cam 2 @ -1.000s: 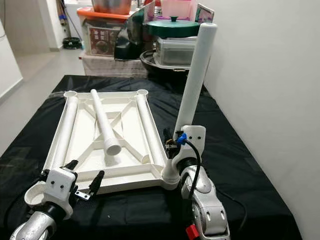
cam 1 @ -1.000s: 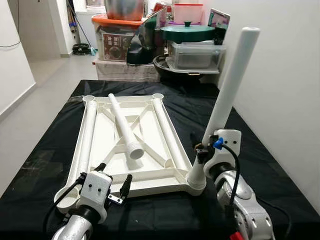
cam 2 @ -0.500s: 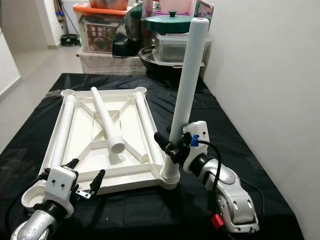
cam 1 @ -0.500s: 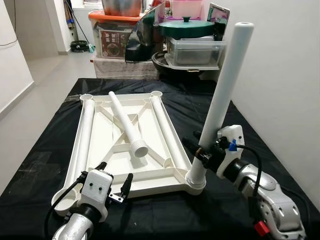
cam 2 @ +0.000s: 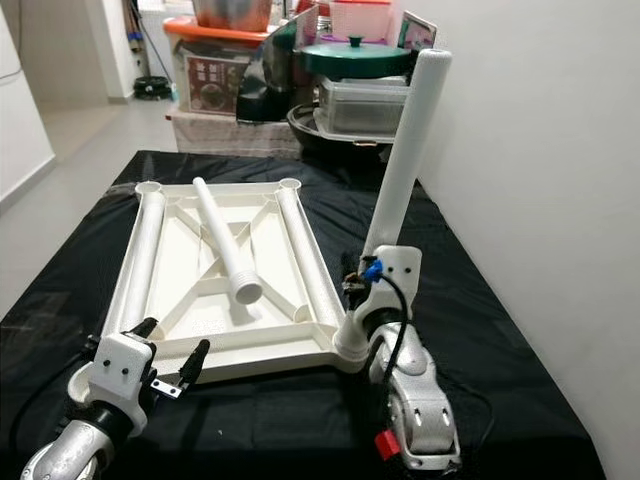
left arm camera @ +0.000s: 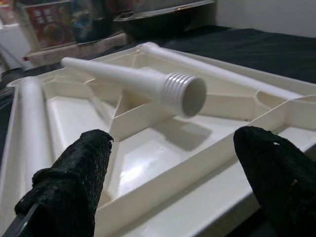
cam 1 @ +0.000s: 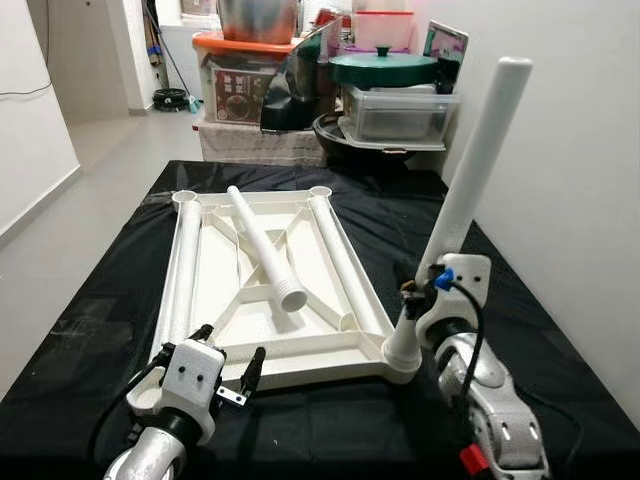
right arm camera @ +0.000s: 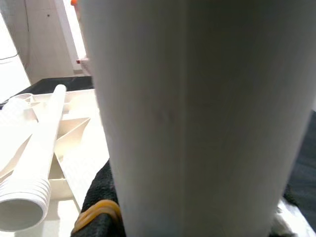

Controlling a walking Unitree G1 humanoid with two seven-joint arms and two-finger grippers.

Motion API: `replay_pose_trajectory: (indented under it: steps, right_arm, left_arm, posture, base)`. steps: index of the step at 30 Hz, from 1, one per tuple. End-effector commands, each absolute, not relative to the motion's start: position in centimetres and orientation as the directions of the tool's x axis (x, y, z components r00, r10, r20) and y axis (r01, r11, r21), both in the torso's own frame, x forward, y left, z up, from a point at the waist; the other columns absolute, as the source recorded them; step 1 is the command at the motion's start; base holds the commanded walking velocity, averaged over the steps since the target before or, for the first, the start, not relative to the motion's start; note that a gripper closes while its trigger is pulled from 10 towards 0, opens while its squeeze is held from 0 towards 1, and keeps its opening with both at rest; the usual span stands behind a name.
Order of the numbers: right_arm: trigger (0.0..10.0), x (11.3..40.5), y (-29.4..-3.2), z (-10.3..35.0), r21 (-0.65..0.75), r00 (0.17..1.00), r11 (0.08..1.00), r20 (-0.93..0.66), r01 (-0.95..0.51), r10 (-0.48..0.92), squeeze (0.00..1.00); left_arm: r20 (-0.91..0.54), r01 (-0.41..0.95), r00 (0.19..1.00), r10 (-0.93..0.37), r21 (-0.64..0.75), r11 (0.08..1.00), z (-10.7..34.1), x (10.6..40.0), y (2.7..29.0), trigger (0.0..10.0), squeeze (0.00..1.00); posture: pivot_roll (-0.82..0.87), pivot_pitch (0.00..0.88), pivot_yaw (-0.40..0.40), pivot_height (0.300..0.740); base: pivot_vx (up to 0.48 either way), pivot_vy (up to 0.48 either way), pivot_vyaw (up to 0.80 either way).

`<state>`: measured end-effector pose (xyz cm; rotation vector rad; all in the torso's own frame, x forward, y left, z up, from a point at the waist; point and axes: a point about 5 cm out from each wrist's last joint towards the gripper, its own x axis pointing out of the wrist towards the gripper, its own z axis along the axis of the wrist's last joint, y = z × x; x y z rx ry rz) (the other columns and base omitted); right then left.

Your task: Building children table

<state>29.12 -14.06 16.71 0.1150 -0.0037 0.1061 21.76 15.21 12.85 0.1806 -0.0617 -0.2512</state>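
So our right claw (cam 1: 413, 300) is clamped on the leg (cam 1: 468, 185) to twist it into the corner hole (cam 1: 402, 358), & our left claw (cam 1: 228, 360) waits w/ fingers apart.

The upright leg (cam 1: 470, 190) now leans slightly further right than 0.5 s ago; right hand (cam 1: 412, 298) swung back behind it.

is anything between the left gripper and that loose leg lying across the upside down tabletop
Only the near rim of the tabletop. The left gripper hovers just outside that rim, jaws open and pointed at the threaded end of the loose leg, which rests on the cross ribs. Nothing else visible lies between them.
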Motion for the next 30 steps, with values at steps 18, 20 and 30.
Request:
replay_pose_trajectory:
  steps: [18,20,30]
  right_arm:
    - [0.0,28.7,-16.5,16.8,-0.036,0.782,0.782,-0.066,-0.623,0.620,0.00]
    - [0.0,28.8,-16.5,16.6,-0.039,0.795,0.794,-0.071,-0.606,0.603,0.00]
    - [1.3,29.0,-16.8,15.4,0.079,0.999,0.996,-0.025,0.045,-0.043,0.00]
  left_arm:
    - [0.021,0.255,0.965,-0.263,0.187,0.949,12.3,21.9,15.1,10.0,0.00]
    - [0.021,0.254,0.965,-0.262,0.187,0.949,12.3,21.9,15.1,10.0,0.00]
    - [0.021,0.259,0.963,-0.268,0.193,0.946,12.3,22.1,15.2,10.0,0.00]
  posture:
    - [0.10,0.000,-0.083,0.740]
    - [0.10,0.000,-0.083,0.740]
    - [0.11,0.000,-0.070,0.740]
  base:
    - [0.000,0.000,0.00]
    - [0.000,0.000,0.00]
    - [0.000,0.000,0.00]
